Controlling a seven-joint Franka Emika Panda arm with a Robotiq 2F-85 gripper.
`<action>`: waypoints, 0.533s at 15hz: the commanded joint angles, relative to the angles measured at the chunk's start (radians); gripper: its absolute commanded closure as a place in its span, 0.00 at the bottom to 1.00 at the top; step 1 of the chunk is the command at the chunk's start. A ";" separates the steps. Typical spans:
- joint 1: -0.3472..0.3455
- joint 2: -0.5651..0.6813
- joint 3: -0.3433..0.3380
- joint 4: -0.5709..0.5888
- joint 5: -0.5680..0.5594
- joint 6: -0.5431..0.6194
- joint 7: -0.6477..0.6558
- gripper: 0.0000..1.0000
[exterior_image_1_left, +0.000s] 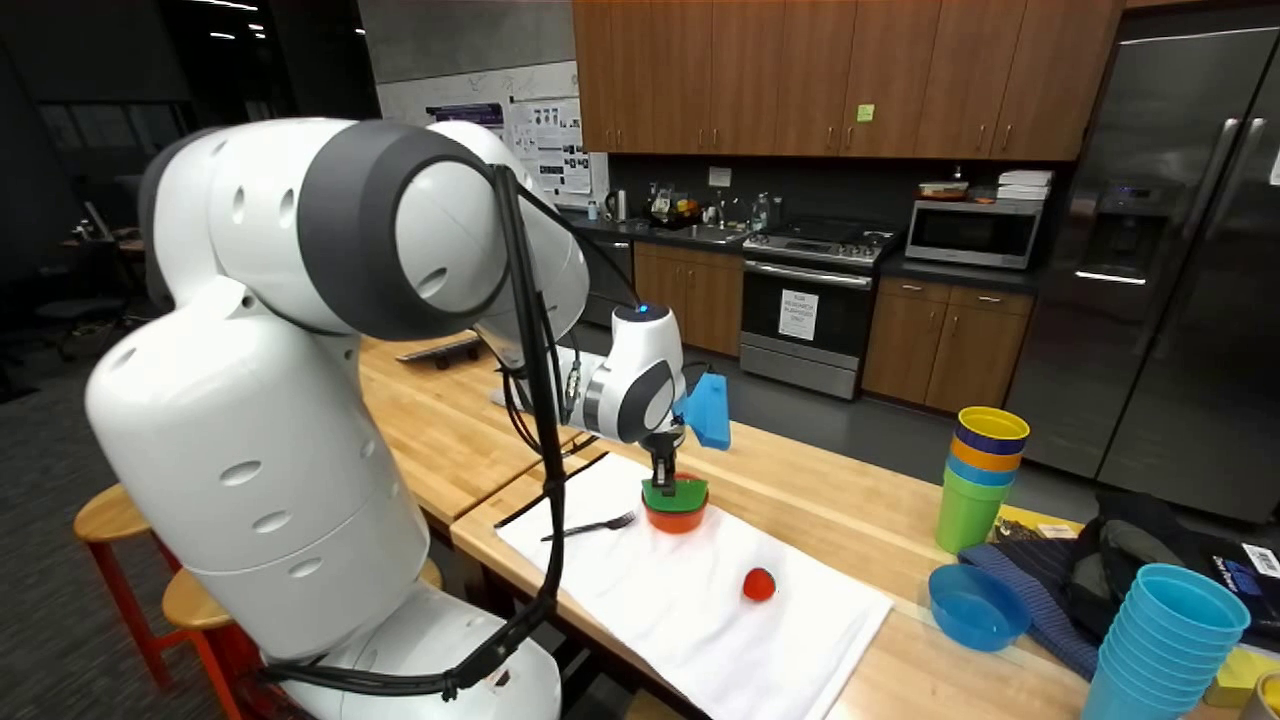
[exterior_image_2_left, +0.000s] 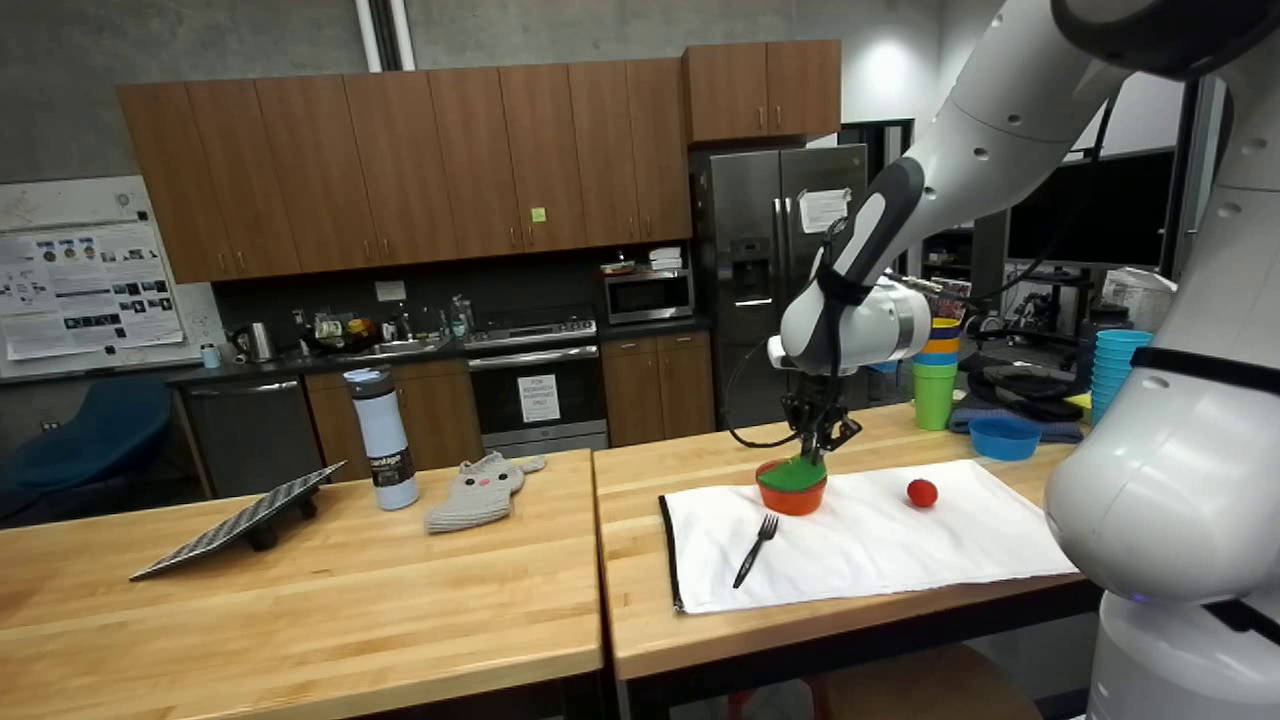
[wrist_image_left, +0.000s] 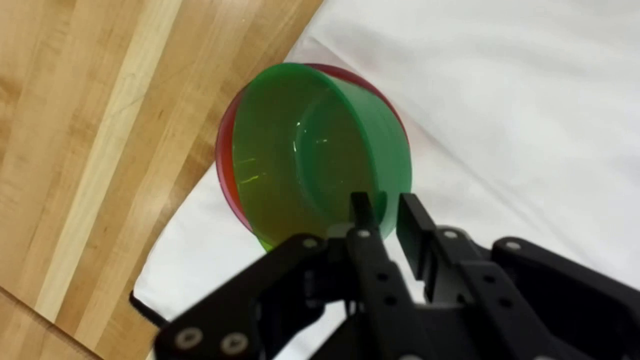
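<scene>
The claw straddles the wall of the green bowl, its fingers a narrow gap apart, likely because a thin edge suits a pinch; whether they press on it cannot be told. The green bowl tilts at the mouth of the red bowl, whose rim may help prop it. The white cloth spread over the worktop probably protects it.

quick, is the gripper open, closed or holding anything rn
Gripper: jaws slightly apart, astride the wall of the tilted green bowl; whether it actually grips cannot be told.
</scene>
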 joint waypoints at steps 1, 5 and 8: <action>0.007 0.000 -0.007 0.000 -0.005 -0.001 0.005 0.72; 0.007 0.000 -0.007 0.000 -0.005 -0.001 0.005 0.67; 0.007 0.000 -0.007 0.000 -0.005 -0.001 0.005 0.42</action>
